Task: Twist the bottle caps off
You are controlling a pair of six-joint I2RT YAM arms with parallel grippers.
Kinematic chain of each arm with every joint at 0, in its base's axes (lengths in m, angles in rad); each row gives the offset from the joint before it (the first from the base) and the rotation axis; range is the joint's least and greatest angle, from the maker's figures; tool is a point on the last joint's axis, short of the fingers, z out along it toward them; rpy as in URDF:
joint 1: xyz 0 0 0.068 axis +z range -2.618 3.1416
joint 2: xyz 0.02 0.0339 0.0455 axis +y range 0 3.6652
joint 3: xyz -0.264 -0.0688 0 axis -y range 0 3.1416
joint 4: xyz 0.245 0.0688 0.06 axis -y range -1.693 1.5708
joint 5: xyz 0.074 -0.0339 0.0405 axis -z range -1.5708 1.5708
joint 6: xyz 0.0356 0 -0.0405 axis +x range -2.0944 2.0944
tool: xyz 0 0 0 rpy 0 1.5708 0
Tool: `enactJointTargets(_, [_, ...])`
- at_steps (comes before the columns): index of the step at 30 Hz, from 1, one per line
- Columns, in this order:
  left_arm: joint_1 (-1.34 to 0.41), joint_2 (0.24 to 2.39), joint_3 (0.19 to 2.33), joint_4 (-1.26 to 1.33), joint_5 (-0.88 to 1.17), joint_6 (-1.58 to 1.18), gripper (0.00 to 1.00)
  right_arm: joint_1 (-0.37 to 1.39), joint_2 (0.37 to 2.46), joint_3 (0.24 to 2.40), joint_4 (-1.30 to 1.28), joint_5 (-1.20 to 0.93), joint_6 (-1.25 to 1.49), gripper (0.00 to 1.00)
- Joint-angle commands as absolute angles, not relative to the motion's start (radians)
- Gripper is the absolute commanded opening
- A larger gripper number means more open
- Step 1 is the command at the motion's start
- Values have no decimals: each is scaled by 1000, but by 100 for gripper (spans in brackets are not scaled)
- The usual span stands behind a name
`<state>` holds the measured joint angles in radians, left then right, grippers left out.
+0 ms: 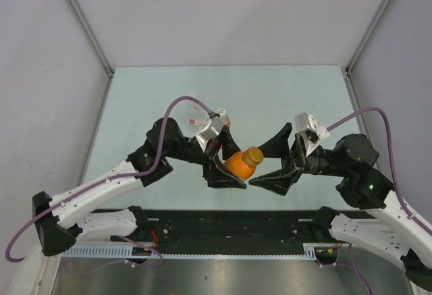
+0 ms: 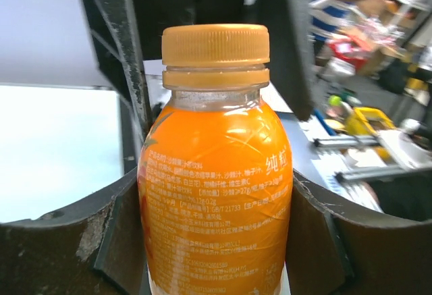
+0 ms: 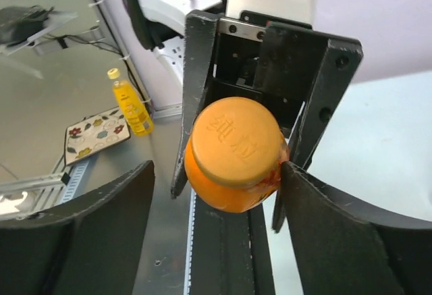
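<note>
**Right claw spread at the cap, left claw pinching the bottle**

Right claw (image 1: 271,163) is spread, nothing gripped. Left claw (image 2: 216,258) is clamped on the orange bottle (image 2: 216,194) at mid-body and holds it on its side between the arms. The orange cap (image 3: 236,136) faces the right claw.

Right wrist view: the cap sits between the jaws. One pad (image 3: 300,194) is at the cap's 4 o'clock, touching or nearly. The other pad (image 3: 115,207) is at 8 o'clock, well apart.

Handling, my read:
- Bottle is full, so fairly heavy.
- Thin plastic wall gives under squeeze.
- Glossy label may slip in the twist.
- Cap is stiff with a ribbed rim. Grip there, not on the neck ring.

Clear bottle (image 1: 196,114) stands at 11 o'clock of the held one, behind the left arm.
</note>
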<state>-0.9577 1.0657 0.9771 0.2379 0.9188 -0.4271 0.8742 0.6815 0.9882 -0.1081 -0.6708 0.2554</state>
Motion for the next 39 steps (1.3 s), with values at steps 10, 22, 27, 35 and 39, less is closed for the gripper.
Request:
enactJointTargets(10, [-965, 986, 990, 143, 496, -253, 0, 881, 615, 1020, -238, -418, 311, 87])
enactJointTargets(22, [-1144, 951, 928, 140, -87, -6, 0, 881, 621, 1055, -206, -100, 518, 88])
enactJointTargets(27, [-1230, 1011, 948, 117, -227, 87, 0, 881, 660, 1055, -176, -20, 581, 89])
enactJointTargets(35, [-1276, 1051, 957, 106, -314, 123, 0, 882, 707, 1055, -166, -6, 601, 87])
enactJointTargets(39, [-1282, 1052, 951, 115, -318, 124, 0, 882, 722, 1054, -190, 0, 603, 85])
